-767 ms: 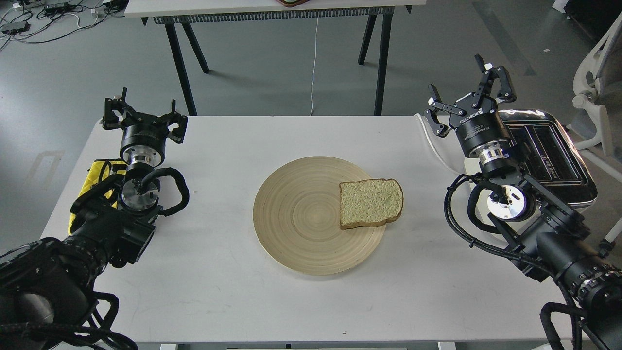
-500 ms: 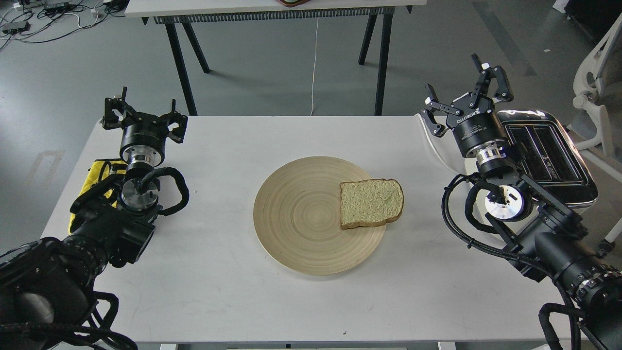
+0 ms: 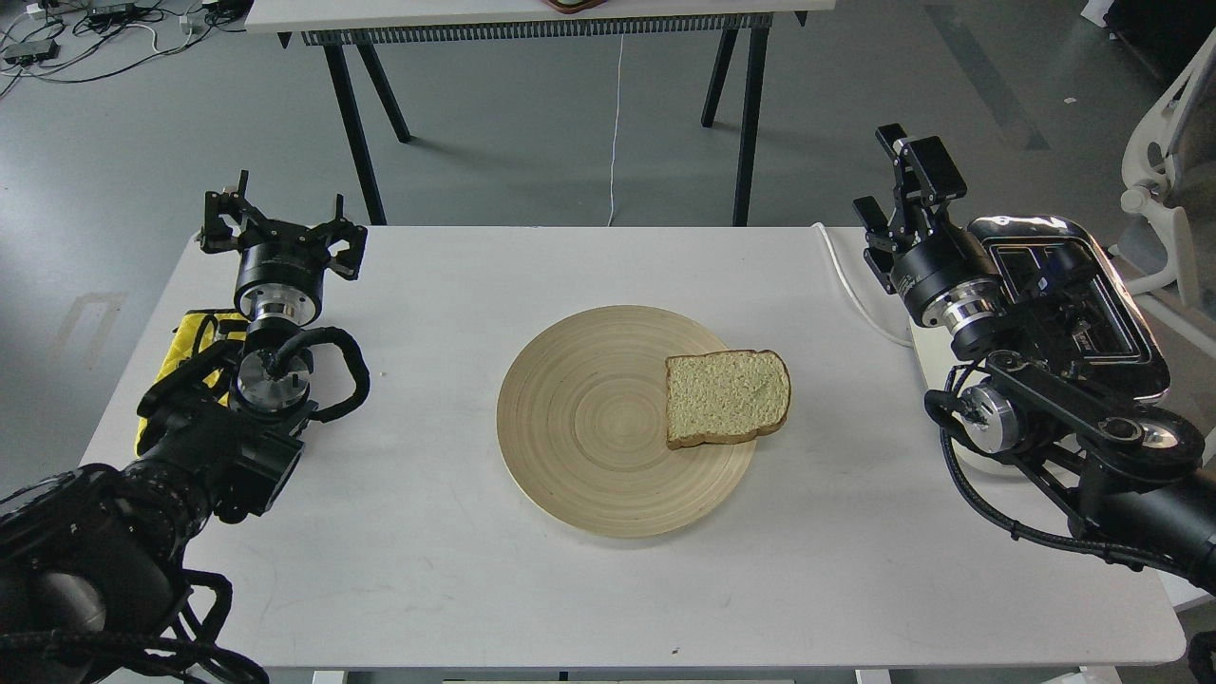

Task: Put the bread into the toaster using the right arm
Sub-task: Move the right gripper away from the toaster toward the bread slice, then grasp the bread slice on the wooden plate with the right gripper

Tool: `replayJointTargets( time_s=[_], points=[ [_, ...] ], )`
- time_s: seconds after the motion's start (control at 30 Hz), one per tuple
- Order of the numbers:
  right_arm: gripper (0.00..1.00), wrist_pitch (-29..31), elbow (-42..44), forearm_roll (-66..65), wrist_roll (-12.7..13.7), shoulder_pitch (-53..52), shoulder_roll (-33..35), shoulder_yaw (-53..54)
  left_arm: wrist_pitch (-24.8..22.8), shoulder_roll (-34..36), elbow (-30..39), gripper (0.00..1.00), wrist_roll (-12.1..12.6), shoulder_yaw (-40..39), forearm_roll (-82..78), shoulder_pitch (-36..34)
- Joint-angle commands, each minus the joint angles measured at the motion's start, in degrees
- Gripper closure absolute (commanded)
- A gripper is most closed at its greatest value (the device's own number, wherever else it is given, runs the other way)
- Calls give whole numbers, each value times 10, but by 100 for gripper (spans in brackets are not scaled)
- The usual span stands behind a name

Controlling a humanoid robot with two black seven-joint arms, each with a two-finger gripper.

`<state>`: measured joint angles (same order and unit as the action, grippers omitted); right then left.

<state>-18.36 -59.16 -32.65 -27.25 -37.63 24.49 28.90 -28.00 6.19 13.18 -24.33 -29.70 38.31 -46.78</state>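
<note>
The right gripper [image 3: 914, 176] is turned edge-on, its fingers overlapping in view, so I cannot tell whether they are spread or pressed together; it holds nothing and hangs above the worktop's [image 3: 456, 570] far right corner, just left of the toaster [image 3: 1092, 313]. The left gripper [image 3: 282, 223] has its fingers spread, empty, at the far left. The bread [image 3: 727, 396] lies flat on the right side of the plate [image 3: 579, 423], mid-worktop, well apart from both grippers.
</note>
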Motion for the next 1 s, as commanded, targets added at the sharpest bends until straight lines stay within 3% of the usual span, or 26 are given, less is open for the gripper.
replayJointTargets(
  time_s=[0.0, 0.23, 0.63, 0.83, 0.97],
  points=[
    [0, -96, -1, -18, -3, 7, -4, -87, 0, 0, 0, 0, 0, 0, 0, 0],
    [1, -96, 10, -18, -3, 76, -59, -134, 0, 0, 0, 0, 1, 0, 0, -1],
    [4, -96, 41, -19, -3, 98, -99, -144, 0, 0, 0, 0, 1, 0, 0, -1],
    [44, -96, 45, -20, -2, 98, -107, -162, 0, 0, 0, 0, 0, 0, 0, -1],
    [60, -96, 55, -19, -3, 96, -117, -171, 0, 0, 0, 0, 0, 0, 0, 0]
  ],
)
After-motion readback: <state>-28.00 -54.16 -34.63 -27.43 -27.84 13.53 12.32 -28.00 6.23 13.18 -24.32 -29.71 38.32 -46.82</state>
